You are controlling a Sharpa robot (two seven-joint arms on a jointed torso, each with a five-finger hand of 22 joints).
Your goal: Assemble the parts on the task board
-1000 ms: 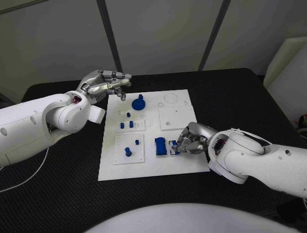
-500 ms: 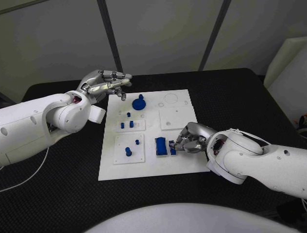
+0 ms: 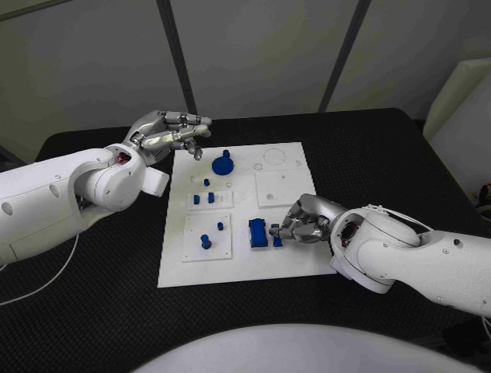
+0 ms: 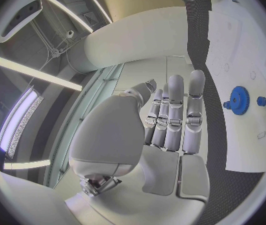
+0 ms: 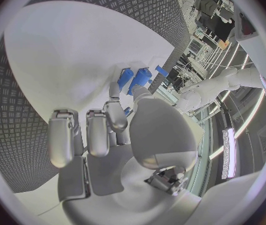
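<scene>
The white task board (image 3: 237, 260) lies in the middle of the black table. Near its front a blue block (image 3: 257, 233) stands, with a small blue part (image 3: 276, 235) just to its right. My right hand (image 3: 299, 221) is curled over the board's right side and pinches that small part with its fingertips (image 5: 114, 91); the blue block (image 5: 141, 77) lies just left of them. A blue gear (image 3: 223, 164) sits at the board's far side, also seen as the gear (image 4: 238, 100). My left hand (image 3: 169, 132) hovers by the board's far left corner, fingers loosely bent, holding nothing.
Several small blue pegs (image 3: 207, 199) stand in the board's left inset plates, one more peg (image 3: 205, 242) nearer the front. A square inset (image 3: 279, 189) lies just beyond my right hand. Black table surrounds the board.
My right hand has edged slightly left towards the blue block, the small blue part going with it. The left hand has not moved.
</scene>
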